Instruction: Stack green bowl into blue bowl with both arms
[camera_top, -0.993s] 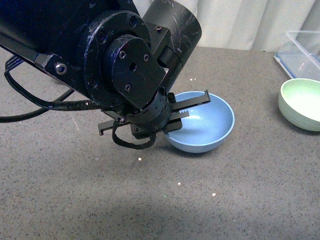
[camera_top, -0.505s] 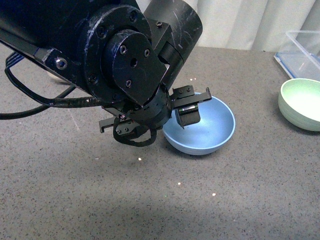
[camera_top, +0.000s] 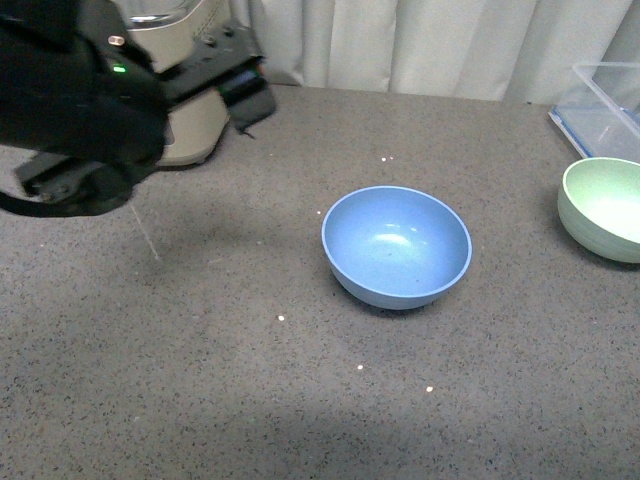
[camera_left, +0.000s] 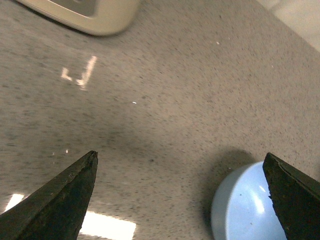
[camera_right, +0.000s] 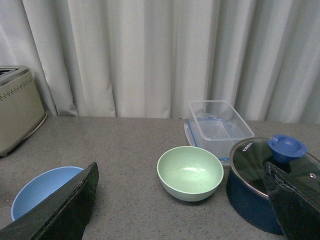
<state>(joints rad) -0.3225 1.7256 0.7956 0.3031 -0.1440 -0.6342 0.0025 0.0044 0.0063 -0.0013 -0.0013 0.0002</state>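
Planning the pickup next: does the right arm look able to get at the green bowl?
Probably yes: the right wrist view shows the green bowl sitting uncovered and empty, framed by the open fingers, with bare table before it. The lidded pot close beside it may crowd one side.

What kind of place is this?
It looks like a kitchen-style counter, perhaps a test setup. A cream toaster, a lidded blue pot, a green bowl and a blue bowl sit on a speckled grey worktop, with a curtain behind.
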